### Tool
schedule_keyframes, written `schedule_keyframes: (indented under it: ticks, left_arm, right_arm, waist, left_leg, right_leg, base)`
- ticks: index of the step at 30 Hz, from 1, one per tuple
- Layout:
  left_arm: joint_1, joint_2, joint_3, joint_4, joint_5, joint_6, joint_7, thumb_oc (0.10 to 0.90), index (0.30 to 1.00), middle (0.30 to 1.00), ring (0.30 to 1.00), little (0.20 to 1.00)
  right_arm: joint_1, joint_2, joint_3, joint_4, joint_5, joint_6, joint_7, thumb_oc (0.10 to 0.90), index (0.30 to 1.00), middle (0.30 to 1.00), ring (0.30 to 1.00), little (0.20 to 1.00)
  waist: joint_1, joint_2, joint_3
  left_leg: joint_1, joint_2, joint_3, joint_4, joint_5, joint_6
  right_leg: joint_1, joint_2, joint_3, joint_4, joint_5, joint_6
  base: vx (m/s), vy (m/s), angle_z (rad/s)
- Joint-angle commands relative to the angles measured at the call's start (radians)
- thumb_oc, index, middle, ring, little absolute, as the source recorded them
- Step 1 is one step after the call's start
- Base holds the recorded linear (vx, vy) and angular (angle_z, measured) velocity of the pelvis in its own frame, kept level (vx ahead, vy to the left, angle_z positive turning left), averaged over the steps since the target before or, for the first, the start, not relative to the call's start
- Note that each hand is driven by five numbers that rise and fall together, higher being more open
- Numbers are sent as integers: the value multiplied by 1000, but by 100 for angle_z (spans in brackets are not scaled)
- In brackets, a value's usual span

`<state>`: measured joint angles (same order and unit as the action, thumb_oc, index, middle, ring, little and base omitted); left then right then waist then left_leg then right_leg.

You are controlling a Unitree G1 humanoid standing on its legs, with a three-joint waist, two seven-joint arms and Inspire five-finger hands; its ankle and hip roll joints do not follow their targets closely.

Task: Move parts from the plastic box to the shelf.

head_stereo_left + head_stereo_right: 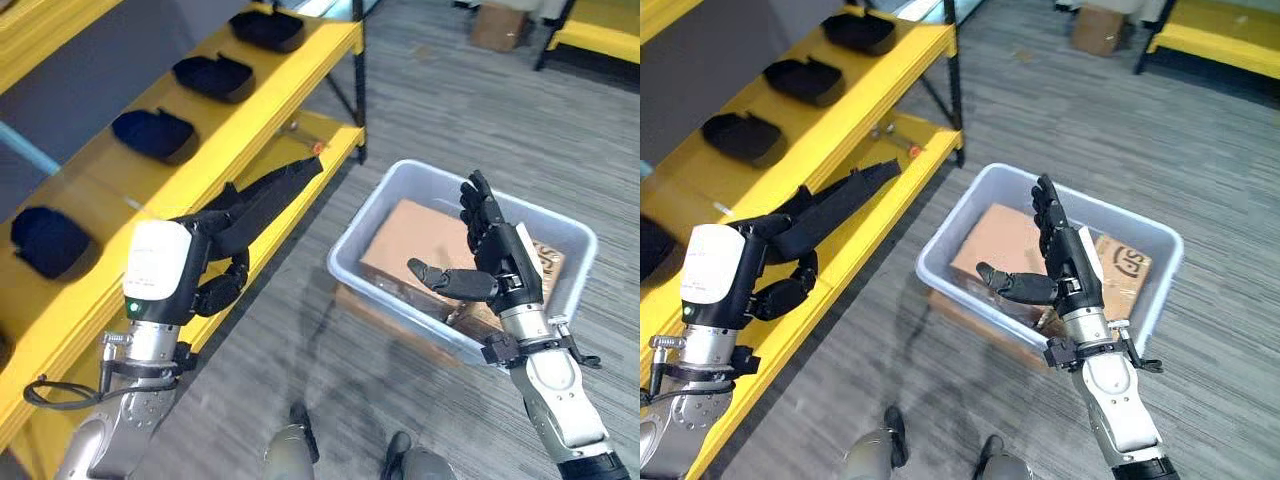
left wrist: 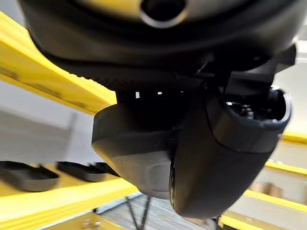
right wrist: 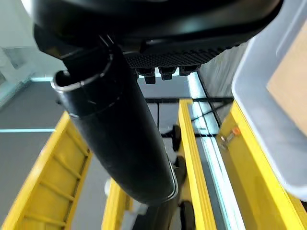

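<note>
- A long black part [image 1: 268, 198] sits in your left hand [image 1: 215, 262], fingers curled round its near end, while its far tip reaches over the front edge of the yellow shelf [image 1: 290, 75].
- Judged from here, the step in hand is setting that part down on the shelf; carry it further in over the shelf board before you let go, since most of its length hangs off the shelf's front edge.
- Five black parts already lie in a row along the shelf [image 1: 162, 134]; aim for the bare yellow stretch on the shelf nearer you than that row, so nothing gets knocked.
- Lower it flat and level with the shelf, then loosen the fingers slowly; a tilted release risks it sliding off toward the floor.
- Your right hand [image 1: 1055, 262] hovers beside the shelf over the grey plastic box [image 1: 970, 215], fingers straight, thumb out, grasping nothing.
- Inside the box lies brown cardboard [image 1: 995, 240]; whether more parts remain there cannot be told.
</note>
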<state>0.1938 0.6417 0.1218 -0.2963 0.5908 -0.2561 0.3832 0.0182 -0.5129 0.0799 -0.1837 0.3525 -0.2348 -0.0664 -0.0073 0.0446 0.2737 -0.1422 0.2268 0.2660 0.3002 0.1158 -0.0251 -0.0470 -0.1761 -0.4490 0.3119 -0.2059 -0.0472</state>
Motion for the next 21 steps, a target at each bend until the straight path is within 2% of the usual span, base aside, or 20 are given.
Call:
schedule_keyframes:
  ticks: [1, 3, 4, 5, 6, 12, 21]
  left_arm:
    - [-109, 8, 131, -98, -73, -33, 115, 400, 300, 300, 300, 300]
    - [-126, 7, 117, -94, -81, -32, 111, 400, 300, 300, 300, 300]
    - [-126, 7, 116, -94, -81, -32, 111, 400, 300, 300, 300, 300]
    - [-136, 6, 104, -92, -77, -36, 105, 400, 300, 300, 300, 300]
    - [-139, 5, 91, -96, -71, -41, 100, 400, 300, 300, 300, 300]
    - [-124, 16, 107, -105, -48, -43, 118, 400, 300, 300, 300, 300]
    - [-112, 23, 121, -119, -16, -34, 128, 400, 300, 300, 300, 300]
  right_arm:
    - [-51, 31, -58, -49, -2, -117, 1, 900, 1000, 1000, 1000, 1000]
    - [-3, 42, -97, -51, 10, -121, 2, 900, 1000, 1000, 1000, 1000]
    - [-2, 42, -97, -52, 10, -121, 2, 900, 1000, 1000, 1000, 1000]
    - [21, 51, -122, -55, 12, -124, -7, 900, 1000, 1000, 1000, 1000]
    - [59, 54, -152, -59, 13, -122, -4, 900, 1000, 1000, 1000, 1000]
    - [90, 78, -162, -55, 18, -120, 1, 900, 1000, 1000, 1000, 1000]
    - [104, 96, -150, -40, 20, -102, 21, 900, 1000, 1000, 1000, 1000]
  waist:
    - [-35, -11, -72]
    - [-76, 11, -90]
    - [-77, 11, -91]
    - [-99, 27, -99]
    - [-109, 33, -114]
    - [-83, 3, -122]
    - [-44, -45, -149]
  left_leg:
    - [69, 129, -5, 51, -80, -124]
    - [158, 125, 31, 3, -111, -129]
    - [159, 123, 30, 1, -110, -129]
    - [175, 109, 89, -92, -154, -129]
    - [195, 73, 110, -180, -170, -119]
    - [180, 5, 112, -190, -215, -90]
    - [151, -98, 63, -222, -250, -51]
  right_leg:
    - [-70, 3, -8, -56, 19, 52]
    - [-110, -41, -79, -13, 31, 61]
    - [-110, -43, -81, -12, 30, 61]
    - [-119, -75, -121, 0, 51, 73]
    - [-104, -109, -134, 3, 80, 104]
    - [-70, -164, -139, -60, 171, 153]
    - [1, -222, -177, -207, 321, 232]
  base:
    - [-123, 141, 58]
    - [-112, 169, 118]
    - [-80, 234, 143]
    - [28, 330, 143]
    - [65, 387, 106]
    - [37, 207, 56]
    - [11, 142, 26]
